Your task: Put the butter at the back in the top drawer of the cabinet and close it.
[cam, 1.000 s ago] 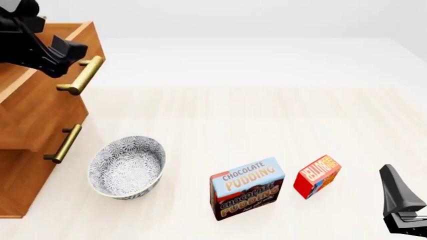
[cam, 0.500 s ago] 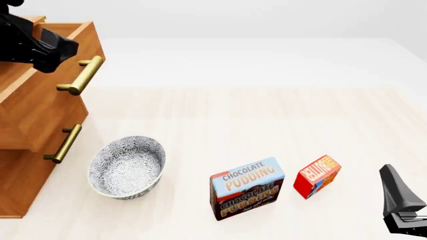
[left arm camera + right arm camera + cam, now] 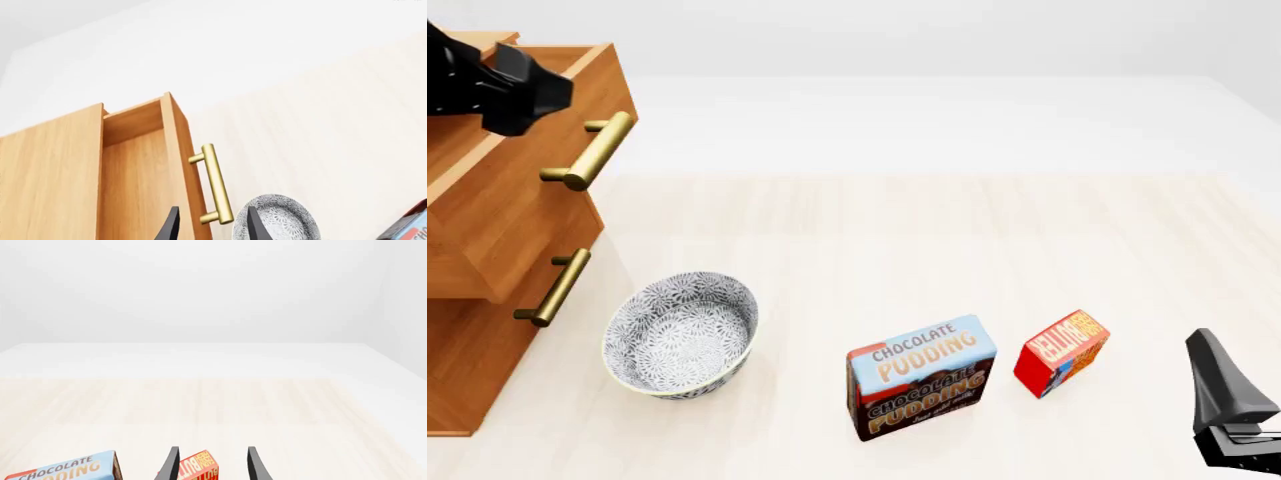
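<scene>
The butter (image 3: 1062,352), a small red box with orange and blue panels, stands on the table at the front right, just right of the pudding box. My right gripper (image 3: 1214,365) is open and low at the front right corner, apart from the butter (image 3: 199,469), which shows ahead between its fingers (image 3: 172,465). At the left, the cabinet (image 3: 481,330) has its top drawer (image 3: 507,200) pulled out, brass handle (image 3: 587,150) forward. My left gripper (image 3: 523,92) is open and empty, raised over the drawer's front edge. The handle (image 3: 212,185) lies just past its fingers (image 3: 253,226).
A patterned grey bowl (image 3: 681,335) sits on the table in front of the cabinet, below the drawer handles. The blue-and-brown Chocolate Pudding box (image 3: 921,378) stands between the bowl and the butter. The second drawer's handle (image 3: 554,288) juts out above the bowl.
My left gripper has lifted up and to the left, away from the top drawer's handle. The drawer stays pulled out. The right arm, butter and boxes have not moved.
</scene>
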Tool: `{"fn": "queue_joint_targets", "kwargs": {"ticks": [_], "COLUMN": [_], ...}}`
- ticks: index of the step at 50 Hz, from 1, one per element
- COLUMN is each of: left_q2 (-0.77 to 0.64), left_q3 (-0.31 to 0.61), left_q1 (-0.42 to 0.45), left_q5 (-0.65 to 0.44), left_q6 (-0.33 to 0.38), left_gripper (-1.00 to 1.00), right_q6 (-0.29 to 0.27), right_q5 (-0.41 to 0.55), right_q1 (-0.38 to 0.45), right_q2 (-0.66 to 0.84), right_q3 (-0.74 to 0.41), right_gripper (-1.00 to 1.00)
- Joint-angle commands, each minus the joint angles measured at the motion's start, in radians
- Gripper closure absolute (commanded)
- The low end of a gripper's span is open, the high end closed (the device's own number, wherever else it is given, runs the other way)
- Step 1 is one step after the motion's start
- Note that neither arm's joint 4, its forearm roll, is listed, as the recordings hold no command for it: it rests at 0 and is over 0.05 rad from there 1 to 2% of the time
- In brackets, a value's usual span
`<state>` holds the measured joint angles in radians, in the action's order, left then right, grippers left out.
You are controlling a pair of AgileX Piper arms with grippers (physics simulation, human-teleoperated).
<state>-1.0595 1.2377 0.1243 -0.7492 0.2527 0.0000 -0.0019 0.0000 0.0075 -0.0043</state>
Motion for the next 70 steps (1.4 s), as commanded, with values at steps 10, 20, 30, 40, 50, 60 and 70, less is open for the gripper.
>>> {"fn": "queue_joint_targets", "kwargs": {"ticks": [10,20,30,40,50,60,70], "left_q2": [-0.026,-0.003,0.0,0.001,0.005,0.004,-0.006], "left_q3": [0.007,-0.007,0.009,0.009,-0.001,0.006,-0.012], "left_q1": [0.001,-0.037,-0.049,-0.061,-0.078,-0.082,-0.088], "left_q5": [-0.057,-0.051,-0.061,-0.063,-0.064,-0.068,-0.059], "left_q6": [-0.082,-0.083,-0.097,-0.109,-0.117,-0.138,-0.151], "left_gripper": [-1.0,-1.0,-1.0,-1.0,-1.0,-1.0,-1.0], "right_q6": [0.0,0.0,0.0,0.0,0.0,0.0,0.0], "right_q5": [0.0,0.0,0.0,0.0,0.0,0.0,0.0], "right_q1": [0.0,0.0,0.0,0.0,0.0,0.0,0.0], "right_q2": [0.0,0.0,0.0,0.0,0.0,0.0,0.0], "right_q3": [0.0,0.0,0.0,0.0,0.0,0.0,0.0], "right_gripper": [-1.0,-1.0,-1.0,-1.0,-1.0,-1.0,-1.0]}}
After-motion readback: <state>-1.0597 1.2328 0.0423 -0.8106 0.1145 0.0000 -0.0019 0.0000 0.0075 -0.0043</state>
